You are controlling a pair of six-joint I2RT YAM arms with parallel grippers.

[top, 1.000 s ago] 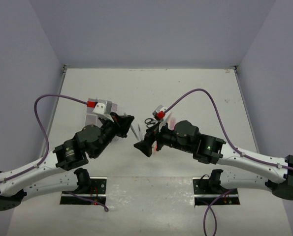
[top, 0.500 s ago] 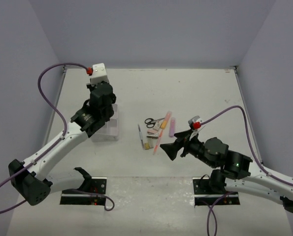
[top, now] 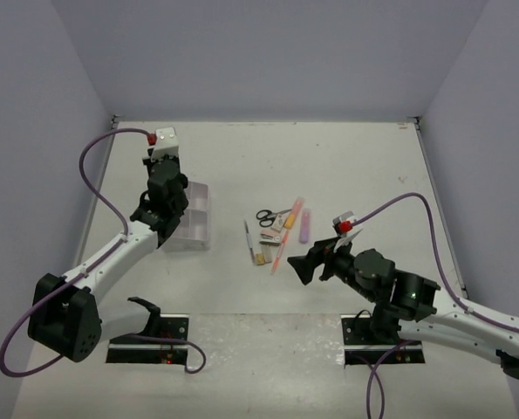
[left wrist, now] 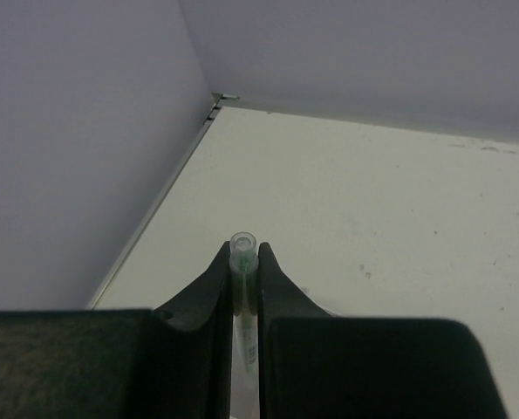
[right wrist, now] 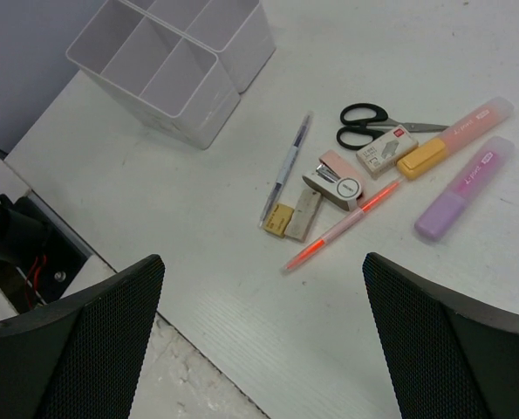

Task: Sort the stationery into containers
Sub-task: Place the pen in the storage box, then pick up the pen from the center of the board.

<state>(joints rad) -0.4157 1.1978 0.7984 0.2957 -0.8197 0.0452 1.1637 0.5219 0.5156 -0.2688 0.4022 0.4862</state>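
My left gripper pinches a thin pen (lower end hidden), right gripper spread wide; print on the lilac bar unreadable.

The clear organiser box stands upright at the left, its compartments open upward. To its right, mid-table, the stationery lies clustered: a grey pen nearest the box, tan erasers at its near end, black-handled scissors farther back, a pink marker with an orange cap, and a lilac bar rightmost. A clear pen is clamped in the left gripper
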